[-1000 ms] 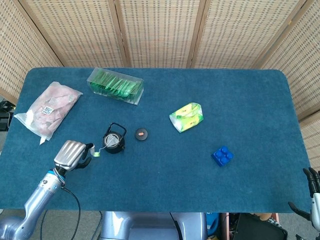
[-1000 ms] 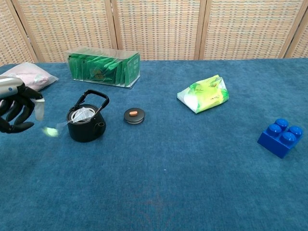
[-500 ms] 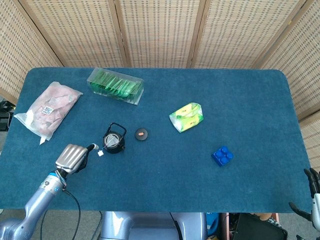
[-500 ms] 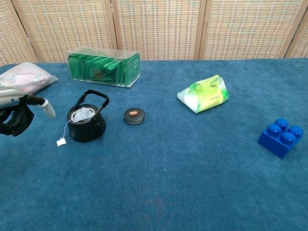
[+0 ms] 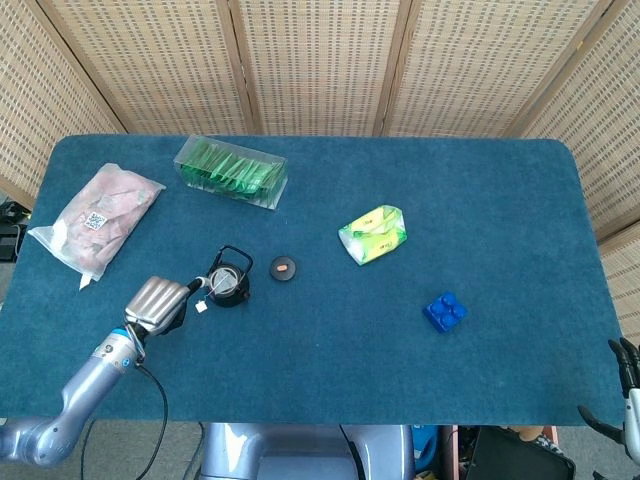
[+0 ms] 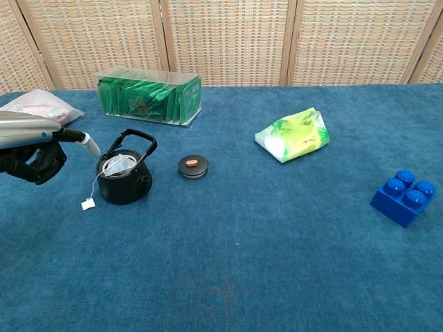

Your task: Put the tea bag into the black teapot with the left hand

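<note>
The black teapot (image 5: pixel 228 283) (image 6: pixel 124 180) stands lidless, handle up, at the table's left front. A white tea bag (image 6: pixel 119 164) lies inside its opening. The bag's string runs over the rim, and its small tag (image 6: pixel 88 204) (image 5: pixel 200 307) rests on the cloth left of the pot. My left hand (image 5: pixel 160 300) (image 6: pixel 33 149) hovers just left of the pot and holds nothing; one white-tipped finger reaches toward the rim while the others curl below. Off the front right corner hangs my right hand (image 5: pixel 625 372), empty, only partly in view.
The teapot's lid (image 5: pixel 283 268) (image 6: pixel 193 166) lies just right of the pot. A clear box of green tea bags (image 5: pixel 231 171) (image 6: pixel 149 97) and a pink bag (image 5: pixel 98 215) sit behind. A green packet (image 5: pixel 373 234) and a blue brick (image 5: pixel 444 311) lie right.
The tag dropped from my left hand onto the cloth beside the pot. The hand then moved right, toward the teapot, with one finger stretched out.
</note>
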Robot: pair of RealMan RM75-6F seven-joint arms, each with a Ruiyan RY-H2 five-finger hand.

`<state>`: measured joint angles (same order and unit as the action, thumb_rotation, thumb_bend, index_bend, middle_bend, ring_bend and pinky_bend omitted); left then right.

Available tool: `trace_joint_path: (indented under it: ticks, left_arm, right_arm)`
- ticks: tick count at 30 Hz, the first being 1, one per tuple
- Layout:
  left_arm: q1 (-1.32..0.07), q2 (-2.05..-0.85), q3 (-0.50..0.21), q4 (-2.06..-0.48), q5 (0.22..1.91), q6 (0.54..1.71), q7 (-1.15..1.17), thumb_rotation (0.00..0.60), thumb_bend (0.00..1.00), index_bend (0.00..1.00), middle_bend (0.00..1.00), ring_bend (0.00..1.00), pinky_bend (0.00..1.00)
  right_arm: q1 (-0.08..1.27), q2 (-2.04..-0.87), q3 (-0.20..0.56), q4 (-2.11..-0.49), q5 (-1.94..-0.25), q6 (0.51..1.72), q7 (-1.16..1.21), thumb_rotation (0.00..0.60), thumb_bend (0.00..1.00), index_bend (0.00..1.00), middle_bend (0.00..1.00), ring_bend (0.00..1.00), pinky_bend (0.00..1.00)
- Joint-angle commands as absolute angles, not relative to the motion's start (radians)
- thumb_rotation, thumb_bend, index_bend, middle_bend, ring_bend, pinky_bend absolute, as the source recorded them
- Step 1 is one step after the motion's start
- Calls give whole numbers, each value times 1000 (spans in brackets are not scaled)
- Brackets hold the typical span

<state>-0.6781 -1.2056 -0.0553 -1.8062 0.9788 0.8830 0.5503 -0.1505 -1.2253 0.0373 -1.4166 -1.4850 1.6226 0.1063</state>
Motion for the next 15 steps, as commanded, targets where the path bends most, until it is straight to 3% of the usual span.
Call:
trace_joint_path:
  ticks: [1, 15]
  left_arm:
    - [-728, -1213, -61, -1796, 907, 839, 592, 600, 1000, 176, 668, 640, 709]
    - [-877, -1272, -27, -1733, 655, 774, 672, 600, 1000, 176, 669, 640, 709]
  right_arm:
    - [-152, -1226, 37, -1416, -1483, 1623, 107, 600, 19, 107, 141, 0, 64]
    - [-157, -1228, 36, -1414, -1477, 1618, 109, 600, 19, 107, 141, 0, 64]
